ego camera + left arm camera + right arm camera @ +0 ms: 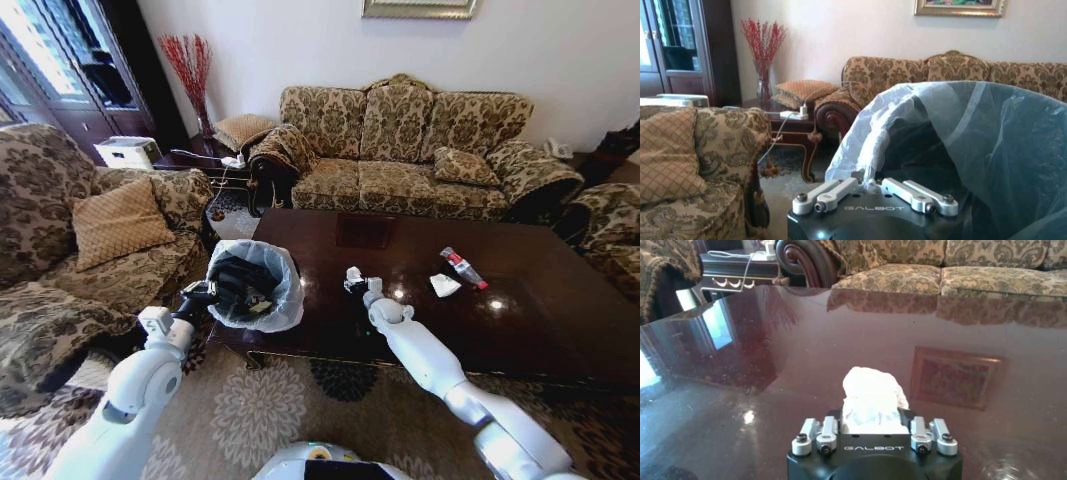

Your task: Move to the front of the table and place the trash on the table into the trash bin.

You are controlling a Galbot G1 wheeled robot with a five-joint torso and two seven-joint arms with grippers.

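Note:
My left gripper (203, 295) is shut on the rim of the trash bin (256, 284), holding it beside the left end of the table (540, 320). In the left wrist view the gripper (870, 188) pinches the folded edge of the bin's white bag (960, 145). Dark items lie inside the bin. My right gripper (356, 283) is over the table near its front edge, closing on a crumpled white paper wad (871, 397) that sticks out between its fingers (870, 424). Farther right on the table lie a white scrap (444, 285) and a small clear bottle (464, 268) with a red cap.
A patterned sofa (420, 150) stands behind the table and an armchair with a tan cushion (115, 222) stands at the left. A dark side table (797, 127) with a trailing white cable sits in the back corner. A patterned rug (300, 410) covers the floor in front.

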